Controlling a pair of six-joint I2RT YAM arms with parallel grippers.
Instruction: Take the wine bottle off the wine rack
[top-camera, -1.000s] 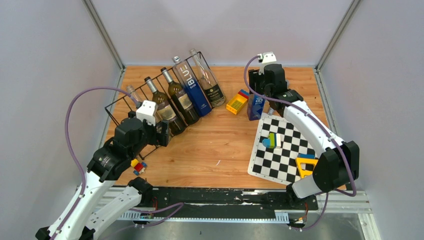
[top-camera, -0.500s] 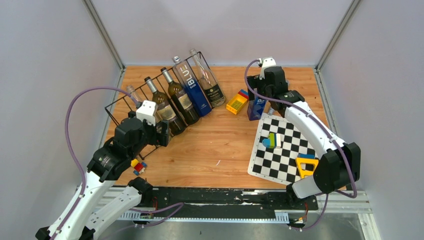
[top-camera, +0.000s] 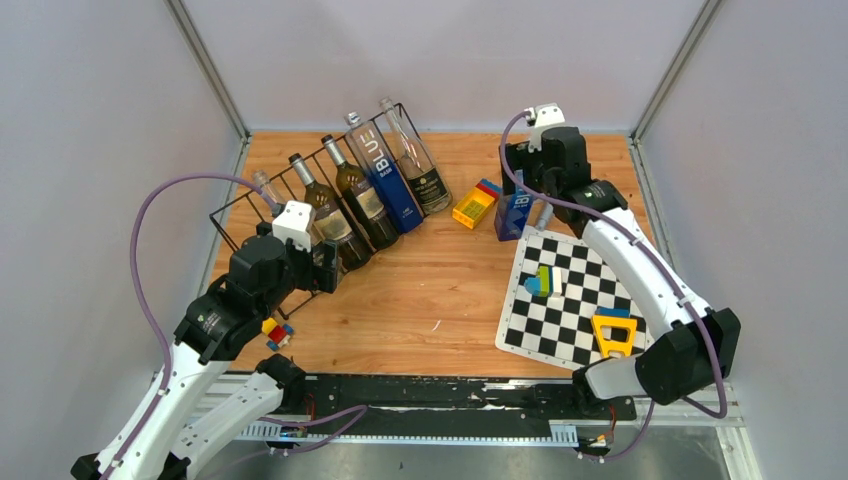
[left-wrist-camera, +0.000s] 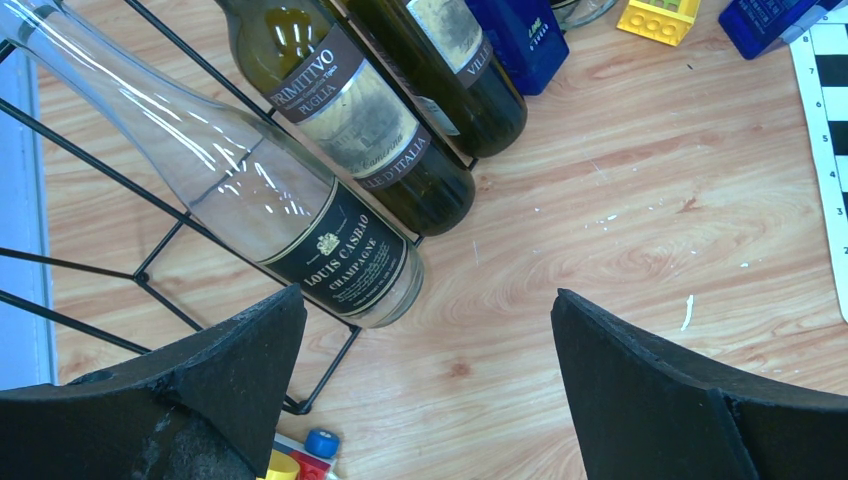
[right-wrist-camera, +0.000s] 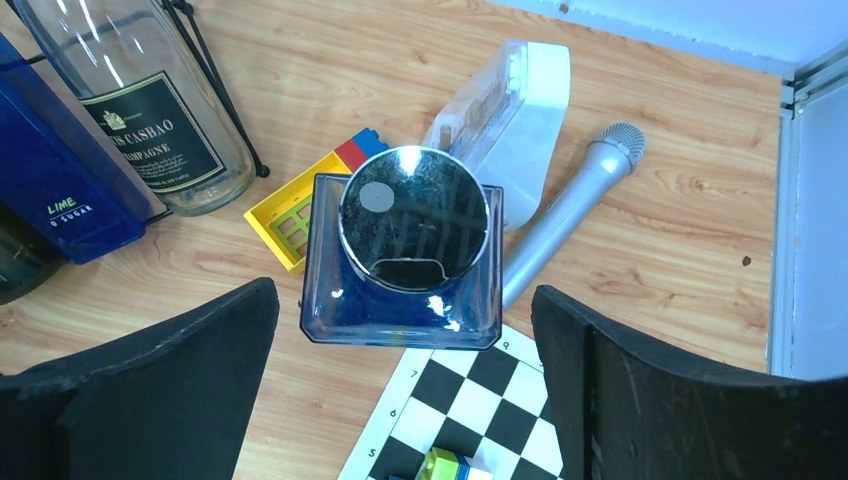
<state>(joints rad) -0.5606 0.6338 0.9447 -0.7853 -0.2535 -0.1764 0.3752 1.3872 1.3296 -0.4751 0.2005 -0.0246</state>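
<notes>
Counter (top-camera: 440, 290): light wood grain, a few white flecks.

- Directly below right tool (right-wrist-camera: 405, 290), between its wide-spread fingers and touching neither: blue square bottle (right-wrist-camera: 400, 300), upright, round silver cap.
- Just beyond that bottle: yellow brick block (right-wrist-camera: 300, 215) with red and blue pieces; white-and-clear plastic device (right-wrist-camera: 505, 110); grey microphone (right-wrist-camera: 570, 210), lying slantwise.
- Nearer the same tool: checkered mat (right-wrist-camera: 470, 400), corner at the bottle's base.
- Ahead of left tool (left-wrist-camera: 430, 295): wine rack (left-wrist-camera: 150, 270), black wire, with five leaning bottles, bases on the wood; clear champagne bottle (left-wrist-camera: 300, 235) nearest.
- Beneath that tool's left finger: small brick cluster (left-wrist-camera: 300, 458).
</notes>
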